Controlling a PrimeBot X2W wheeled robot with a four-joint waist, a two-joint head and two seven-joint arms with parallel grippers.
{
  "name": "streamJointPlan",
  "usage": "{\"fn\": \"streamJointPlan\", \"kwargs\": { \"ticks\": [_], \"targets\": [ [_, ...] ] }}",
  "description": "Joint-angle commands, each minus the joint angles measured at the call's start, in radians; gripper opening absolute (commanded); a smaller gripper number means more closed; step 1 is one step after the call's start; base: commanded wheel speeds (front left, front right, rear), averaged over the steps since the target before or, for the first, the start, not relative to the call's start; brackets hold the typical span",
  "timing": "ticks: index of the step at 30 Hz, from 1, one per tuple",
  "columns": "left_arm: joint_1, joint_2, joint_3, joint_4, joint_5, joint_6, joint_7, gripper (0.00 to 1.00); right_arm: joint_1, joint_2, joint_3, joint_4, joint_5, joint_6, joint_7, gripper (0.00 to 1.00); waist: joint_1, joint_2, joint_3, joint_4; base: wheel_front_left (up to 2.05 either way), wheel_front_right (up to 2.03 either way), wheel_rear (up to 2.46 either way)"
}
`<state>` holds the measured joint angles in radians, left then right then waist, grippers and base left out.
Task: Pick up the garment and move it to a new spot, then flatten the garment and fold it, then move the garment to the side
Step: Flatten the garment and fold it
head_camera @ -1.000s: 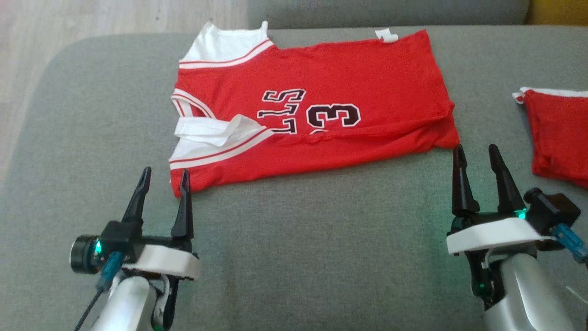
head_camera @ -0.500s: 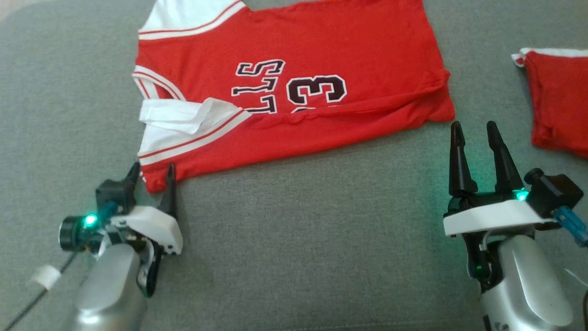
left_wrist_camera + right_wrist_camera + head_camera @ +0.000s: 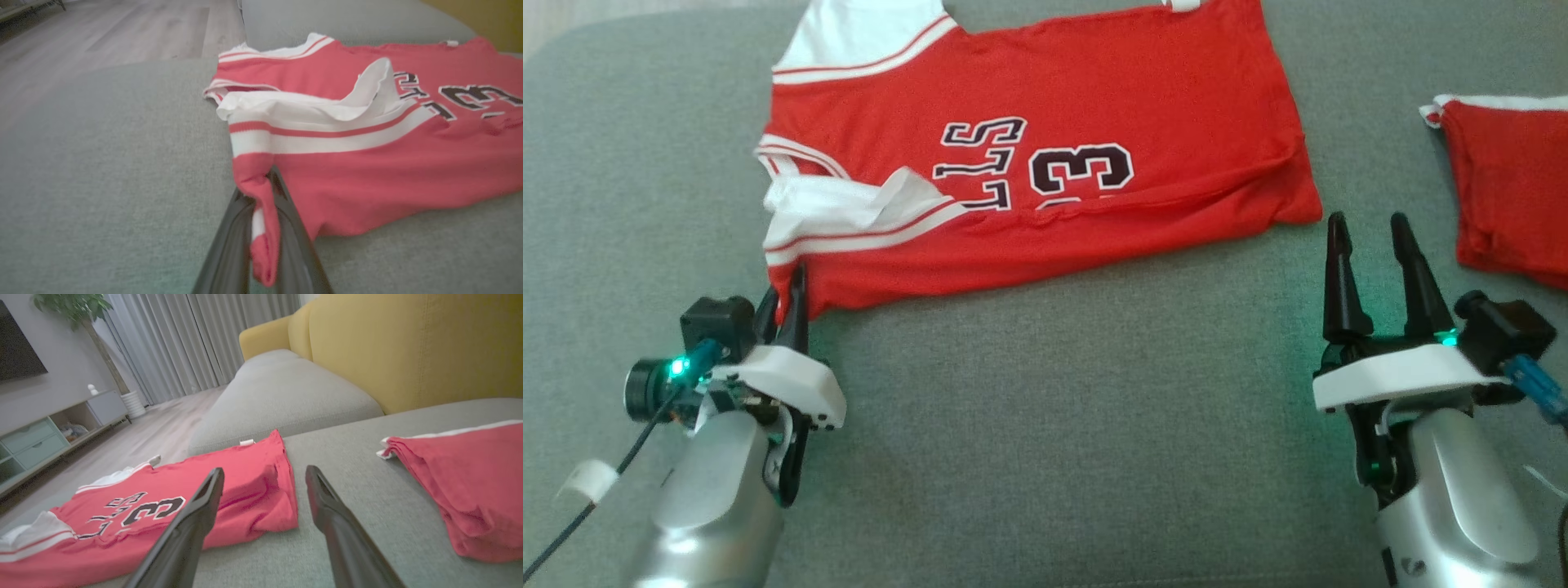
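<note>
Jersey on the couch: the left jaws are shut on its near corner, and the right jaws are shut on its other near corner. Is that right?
Not quite. The right gripper is open, its jaws spread and holding nothing, just off that corner of the jersey. The head view and the right wrist view both show this. The left gripper is indeed shut on the near corner.

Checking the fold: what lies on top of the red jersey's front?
A loose white flap and the jersey's own near edge, folded over. That fold covers part of the black lettering, so that part is unreadable.
</note>
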<state>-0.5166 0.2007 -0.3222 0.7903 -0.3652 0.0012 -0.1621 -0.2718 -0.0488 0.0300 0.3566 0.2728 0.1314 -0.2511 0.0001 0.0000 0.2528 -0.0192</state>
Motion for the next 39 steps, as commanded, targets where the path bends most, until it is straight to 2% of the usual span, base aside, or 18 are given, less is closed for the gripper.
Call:
{"fn": "streamJointPlan", "kwargs": {
  "ticks": [1, 4, 14, 24, 25, 26, 27, 34, 39],
  "targets": [
    [-0.017, 0.028, 0.031, -0.055, 0.006, 0.007, -0.042, 0.00, -0.041, -0.001, 0.009, 0.015, -0.024, -0.001, 0.003, 1.00, -0.0001, 0.0000, -0.019, 0.010, 0.00, 0.00, 0.00],
    [-0.023, 0.027, 0.024, -0.124, 0.020, -0.001, -0.078, 0.00, -0.091, -0.001, -0.024, 0.096, -0.057, -0.001, 0.074, 1.00, -0.0001, 0.0000, -0.028, 0.017, 0.00, 0.00, 0.00],
    [-0.018, 0.012, -0.015, -0.277, 0.057, -0.024, -0.097, 0.00, -0.290, -0.001, -0.097, 0.312, -0.141, -0.001, 0.271, 1.00, -0.0001, 0.0000, -0.002, 0.049, 0.00, 0.00, 0.00],
    [-0.016, -0.009, -0.043, -0.298, 0.065, -0.034, -0.099, 0.00, -0.409, -0.001, -0.203, 0.524, -0.365, -0.001, 0.427, 1.00, -0.0001, 0.0000, 0.024, 0.088, 0.00, 0.00, 0.00],
    [-0.015, -0.009, -0.043, -0.294, 0.064, -0.034, -0.099, 0.00, -0.412, -0.001, -0.209, 0.539, -0.374, -0.001, 0.437, 0.91, -0.0001, 0.0000, 0.022, 0.091, 0.00, 0.00, 0.00],
    [-0.015, -0.007, -0.042, -0.289, 0.066, -0.032, -0.099, 0.00, -0.413, -0.001, -0.214, 0.552, -0.383, -0.001, 0.443, 0.35, -0.0001, 0.0000, 0.019, 0.092, 0.00, 0.00, 0.00],
    [-0.013, -0.004, -0.042, -0.281, 0.067, -0.029, -0.099, 0.00, -0.414, -0.001, -0.219, 0.561, -0.391, -0.001, 0.444, 0.00, -0.0001, 0.0000, 0.015, 0.093, 0.00, 0.00, 0.00],
    [0.004, 0.023, -0.048, -0.208, 0.070, -0.018, -0.068, 0.00, -0.400, -0.001, -0.263, 0.588, -0.422, -0.001, 0.392, 0.00, -0.0001, 0.0000, -0.035, 0.077, 0.00, 0.00, 0.00],
    [0.035, 0.050, -0.060, -0.157, 0.067, -0.025, -0.016, 0.00, -0.377, -0.001, -0.263, 0.591, -0.400, -0.001, 0.329, 0.00, -0.0001, 0.0000, -0.089, 0.052, 0.00, 0.00, 0.00]
  ]
}}
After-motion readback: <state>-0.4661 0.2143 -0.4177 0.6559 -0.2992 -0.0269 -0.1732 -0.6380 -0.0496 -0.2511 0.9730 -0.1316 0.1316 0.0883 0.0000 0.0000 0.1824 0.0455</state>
